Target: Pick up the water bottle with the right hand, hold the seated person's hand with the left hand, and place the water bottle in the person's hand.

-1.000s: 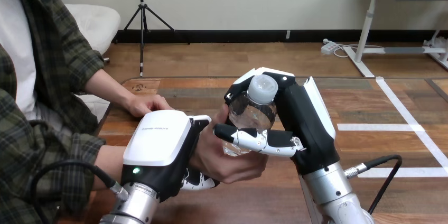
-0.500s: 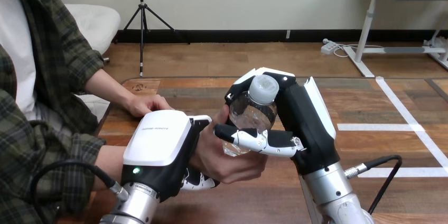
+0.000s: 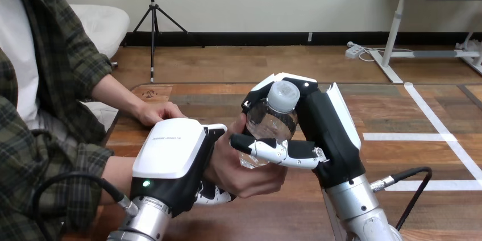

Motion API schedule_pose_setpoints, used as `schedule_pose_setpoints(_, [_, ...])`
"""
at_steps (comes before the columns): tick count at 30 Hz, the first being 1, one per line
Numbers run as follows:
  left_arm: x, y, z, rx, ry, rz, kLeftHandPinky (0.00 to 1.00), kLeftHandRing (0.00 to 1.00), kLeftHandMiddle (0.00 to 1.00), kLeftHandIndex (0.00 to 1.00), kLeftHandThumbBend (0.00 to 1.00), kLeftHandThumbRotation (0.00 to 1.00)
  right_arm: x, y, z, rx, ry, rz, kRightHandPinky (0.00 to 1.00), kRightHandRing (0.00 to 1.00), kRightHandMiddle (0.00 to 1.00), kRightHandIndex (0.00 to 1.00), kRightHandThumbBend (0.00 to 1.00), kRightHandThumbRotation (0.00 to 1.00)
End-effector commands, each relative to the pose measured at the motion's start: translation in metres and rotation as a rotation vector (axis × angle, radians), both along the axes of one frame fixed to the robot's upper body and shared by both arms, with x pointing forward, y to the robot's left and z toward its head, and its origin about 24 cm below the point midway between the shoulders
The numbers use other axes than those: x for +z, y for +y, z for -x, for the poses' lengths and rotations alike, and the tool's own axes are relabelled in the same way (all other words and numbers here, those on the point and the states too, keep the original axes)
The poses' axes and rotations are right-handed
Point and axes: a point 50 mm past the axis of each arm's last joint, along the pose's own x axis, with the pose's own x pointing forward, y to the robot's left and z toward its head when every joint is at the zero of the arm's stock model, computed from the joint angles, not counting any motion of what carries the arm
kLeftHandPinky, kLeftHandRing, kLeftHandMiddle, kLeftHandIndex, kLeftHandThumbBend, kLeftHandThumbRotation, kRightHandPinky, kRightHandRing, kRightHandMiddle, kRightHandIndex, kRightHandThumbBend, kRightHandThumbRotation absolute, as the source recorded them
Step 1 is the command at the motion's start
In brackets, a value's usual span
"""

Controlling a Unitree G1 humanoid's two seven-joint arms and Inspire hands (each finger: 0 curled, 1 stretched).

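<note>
Two hands on the bottle: the robot's right hand (image 3: 329, 130) and the person's hand (image 3: 247, 177) both touched the water bottle (image 3: 273, 117), which stood near upright and was held off the table.
Bottle make: clear, smooth plastic, round in the body, with a pale round cap (image 3: 282, 94) on top.
Bottle seat: its lower end sat in the person's cupped palm.
Right hand grip: the fingers were wrapped round the far side of the bottle up by the neck and the thumb (image 3: 273, 149) lay across its front, so the hand was closed on the bottle.
Right hand make: black palm, glossy white shell along the back, jointed black-and-white thumb, silver forearm below.
Left hand (image 3: 170, 153): a broad white shell with rounded corners and a small green light on the black base. It lay over the wrist end of the person's hand, with fingertips (image 3: 213, 196) curled in underneath, clasped round the person's hand.
Person's hand shape: palm up, fingers curved under the bottle, thumb rising beside it at the view's left.
Around: the person's other hand (image 3: 159, 111) rested on the far left edge of the wooden table (image 3: 398, 110), apart from the rest. White tape lines (image 3: 409, 137) crossed the planks at the right.
In the way: the right thumb and the person's fingers covered the bottle's lower part.
Hard to tell: the bottle's base and how full it was. The left shell also hid where hand ended and wrist began.
</note>
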Motion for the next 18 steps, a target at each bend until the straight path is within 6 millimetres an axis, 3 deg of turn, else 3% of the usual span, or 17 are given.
schedule_pose_setpoints(1, [0.0103, -0.0018, -0.0097, -0.006, -0.057, -0.005, 0.45, 0.52, 0.57, 0.57, 0.77, 0.0, 0.0202, -0.0016, -0.0042, -0.002, -0.1, -0.022, 0.34, 0.39, 0.42, 0.43, 0.68, 0.0])
schedule_pose_setpoints(9, [0.0101, -0.0017, -0.0096, -0.009, -0.062, -0.012, 0.45, 0.53, 0.58, 0.58, 0.77, 0.0, 0.0198, -0.0013, -0.0047, -0.008, -0.1, -0.032, 0.34, 0.39, 0.42, 0.43, 0.68, 0.0])
schedule_pose_setpoints(18, [0.0085, -0.0011, -0.0087, -0.016, -0.079, -0.024, 0.57, 0.69, 0.74, 0.69, 0.8, 0.0, 0.0194, -0.0011, -0.0045, -0.012, -0.097, -0.045, 0.35, 0.4, 0.44, 0.45, 0.7, 0.0])
